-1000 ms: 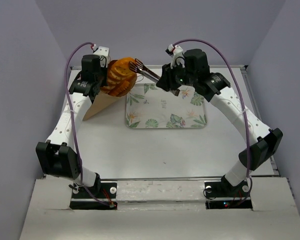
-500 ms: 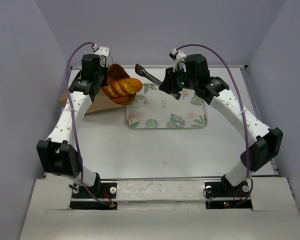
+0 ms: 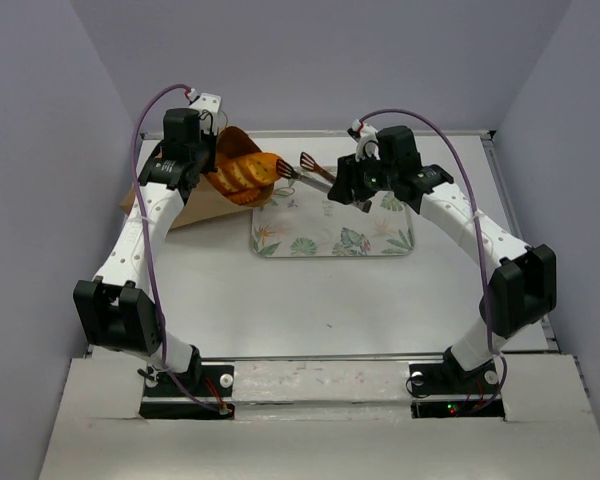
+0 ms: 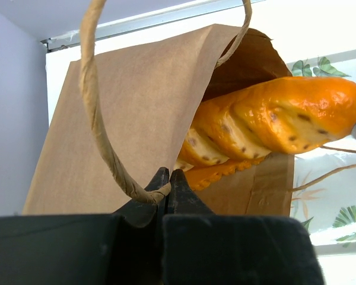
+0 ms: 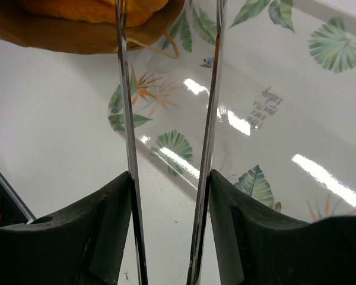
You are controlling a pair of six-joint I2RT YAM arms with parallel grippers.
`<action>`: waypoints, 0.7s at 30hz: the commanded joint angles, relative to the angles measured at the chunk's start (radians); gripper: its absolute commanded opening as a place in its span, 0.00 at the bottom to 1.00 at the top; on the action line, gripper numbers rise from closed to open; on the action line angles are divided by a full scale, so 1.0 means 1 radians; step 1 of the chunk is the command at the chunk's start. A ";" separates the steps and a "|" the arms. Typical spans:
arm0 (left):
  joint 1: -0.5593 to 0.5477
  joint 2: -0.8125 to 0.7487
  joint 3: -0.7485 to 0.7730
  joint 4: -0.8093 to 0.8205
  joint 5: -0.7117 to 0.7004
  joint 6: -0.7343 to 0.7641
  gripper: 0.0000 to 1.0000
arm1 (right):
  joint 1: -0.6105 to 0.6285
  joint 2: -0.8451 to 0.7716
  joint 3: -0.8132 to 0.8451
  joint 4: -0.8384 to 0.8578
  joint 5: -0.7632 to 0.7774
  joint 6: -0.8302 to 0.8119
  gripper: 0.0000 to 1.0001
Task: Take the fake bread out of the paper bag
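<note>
A white tabletop (image 3: 310,290) is enclosed on three sides by plain pale lilac walls (image 3: 330,60). A metal rail (image 3: 310,357) is fixed along its near edge. Only soft shadows are cast.

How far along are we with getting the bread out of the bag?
Done: the left gripper pinches the handle of the paper bag. In hand: the right gripper holds the tongs at the fake bread poking from its mouth. Left: pulling the loaves out; none is on the tray.

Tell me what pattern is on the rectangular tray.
The white rectangular tray has green tropical leaves and orange flowers, clearest in the right wrist view.
</note>
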State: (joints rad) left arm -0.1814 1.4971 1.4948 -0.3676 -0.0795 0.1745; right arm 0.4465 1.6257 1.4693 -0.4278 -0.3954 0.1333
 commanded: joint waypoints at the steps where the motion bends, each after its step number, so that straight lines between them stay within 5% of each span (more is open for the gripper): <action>1: 0.002 -0.046 0.033 0.075 0.015 0.003 0.00 | 0.011 -0.004 0.005 0.118 -0.086 -0.043 0.58; 21: 0.000 -0.057 0.042 0.067 0.043 0.002 0.00 | 0.000 0.149 0.109 0.189 -0.140 -0.084 0.66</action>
State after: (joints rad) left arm -0.1814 1.4971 1.4948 -0.3729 -0.0616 0.1780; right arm 0.4511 1.7653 1.4979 -0.3042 -0.5144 0.0677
